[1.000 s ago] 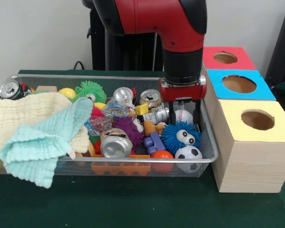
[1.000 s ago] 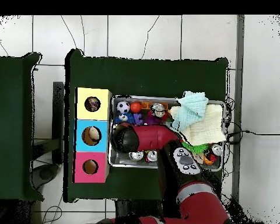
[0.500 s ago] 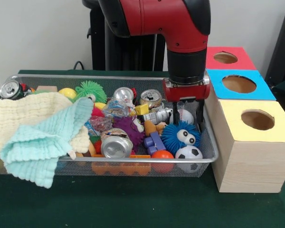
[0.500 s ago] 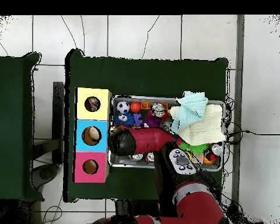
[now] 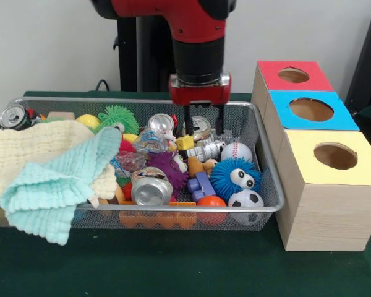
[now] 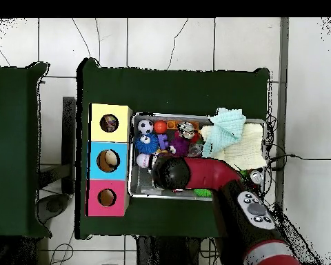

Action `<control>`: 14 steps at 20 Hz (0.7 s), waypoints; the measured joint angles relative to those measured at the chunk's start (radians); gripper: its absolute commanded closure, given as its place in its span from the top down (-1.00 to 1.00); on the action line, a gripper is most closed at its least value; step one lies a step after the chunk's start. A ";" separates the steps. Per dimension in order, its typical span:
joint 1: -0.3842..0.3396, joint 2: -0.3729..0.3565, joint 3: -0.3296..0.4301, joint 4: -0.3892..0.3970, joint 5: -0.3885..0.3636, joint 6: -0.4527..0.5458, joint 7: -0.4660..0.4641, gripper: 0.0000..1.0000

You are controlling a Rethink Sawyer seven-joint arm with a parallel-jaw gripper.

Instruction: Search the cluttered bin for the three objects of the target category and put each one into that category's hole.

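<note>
The silver wire mesh basket [image 5: 272, 189] lies across the table, full of toys, cans and cloths; it also shows in the overhead view [image 6: 132, 185]. A wrinkly wad of spotted white wrapper [image 5: 149, 140] lies near the basket's middle, and a second [image 5: 130, 162] lies just in front of it. My gripper [image 5: 203, 125] hangs open and empty over the cans at the back of the basket, to the right of the wads. The yellow-topped wooden box [image 5: 309, 185] with its round hole [image 5: 335, 156] stands at the basket's right end. In the overhead view the arm hides the gripper.
The blue-topped box [image 5: 311, 109] and the red-topped box [image 5: 293, 75] stand behind the yellow one. A pale yellow cloth [image 5: 25, 154] and a mint cloth [image 5: 52, 185] cover the basket's left part. Silver cans [image 5: 150, 189], a blue spiky ball [image 5: 235, 177] and a baseball [image 5: 238, 150] lie around.
In the front view my gripper has moved left and toward the back, from over the baseball at the basket's right end to over the cans. It has stayed open and empty.
</note>
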 measured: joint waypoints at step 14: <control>-0.073 0.005 0.033 0.002 -0.070 0.042 0.000 1.00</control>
